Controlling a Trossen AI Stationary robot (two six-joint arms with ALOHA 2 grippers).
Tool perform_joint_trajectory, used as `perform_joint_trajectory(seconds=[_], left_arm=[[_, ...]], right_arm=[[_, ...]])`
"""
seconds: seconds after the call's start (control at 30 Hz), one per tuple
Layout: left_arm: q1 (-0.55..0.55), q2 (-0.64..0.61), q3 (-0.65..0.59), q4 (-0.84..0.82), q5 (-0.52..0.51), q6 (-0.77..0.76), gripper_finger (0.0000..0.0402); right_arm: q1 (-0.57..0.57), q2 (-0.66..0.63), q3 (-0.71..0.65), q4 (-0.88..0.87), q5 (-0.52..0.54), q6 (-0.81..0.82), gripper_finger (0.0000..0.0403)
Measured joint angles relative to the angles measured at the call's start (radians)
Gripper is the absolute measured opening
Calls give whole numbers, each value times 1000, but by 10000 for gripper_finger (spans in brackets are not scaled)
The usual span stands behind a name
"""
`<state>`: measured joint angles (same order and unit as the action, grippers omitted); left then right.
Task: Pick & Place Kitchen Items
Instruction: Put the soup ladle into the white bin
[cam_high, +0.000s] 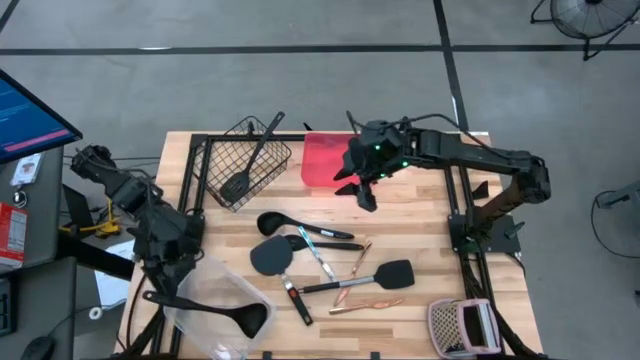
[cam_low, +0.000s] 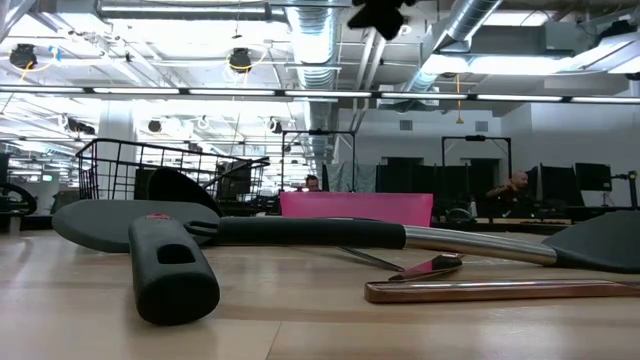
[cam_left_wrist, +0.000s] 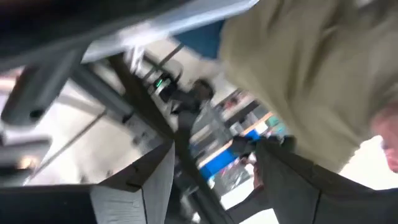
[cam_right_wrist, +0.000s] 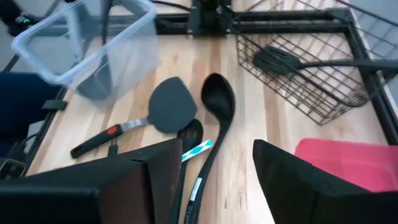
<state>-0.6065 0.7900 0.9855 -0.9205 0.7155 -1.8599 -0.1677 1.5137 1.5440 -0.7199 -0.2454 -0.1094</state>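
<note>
Several kitchen items lie loose mid-table: a black ladle (cam_high: 275, 222), a black turner (cam_high: 270, 257) with a red-marked handle (cam_low: 170, 265), a black spatula (cam_high: 385, 275), slim silver pieces (cam_high: 320, 255) and copper sticks (cam_high: 365, 305). Another black spatula (cam_high: 250, 165) lies in the wire basket (cam_high: 215, 165). A black ladle (cam_high: 235, 315) rests in the clear tub (cam_high: 200, 295), its handle over the rim. My right gripper (cam_right_wrist: 217, 180) hangs open above the table beside the red tray (cam_high: 320, 160), nothing between its fingers. My left gripper (cam_left_wrist: 217, 186) is open by the tub, holding nothing.
A pinkish mesh item (cam_high: 462, 325) with a white part sits at the near right corner. The arms' black frame posts (cam_high: 462, 235) stand on the table's right and left sides. Bare wood shows between the red tray and the right posts. People sit in the room beyond.
</note>
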Motion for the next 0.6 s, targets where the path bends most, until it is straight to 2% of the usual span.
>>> perform_joint_trajectory(seconds=[0.1,0.27,0.43,0.6], left_arm=[[54,-40,0,-3,-71,54,204],[150,-85,0,-4,-219,207,190],[256,-90,0,3,-381,493,185],[370,-90,0,47,-501,785,185]], right_arm=[[1,43,5,15,41,44,199],[1,142,3,-17,50,113,191],[2,245,1,-42,50,137,189],[-8,298,2,-27,40,135,213]])
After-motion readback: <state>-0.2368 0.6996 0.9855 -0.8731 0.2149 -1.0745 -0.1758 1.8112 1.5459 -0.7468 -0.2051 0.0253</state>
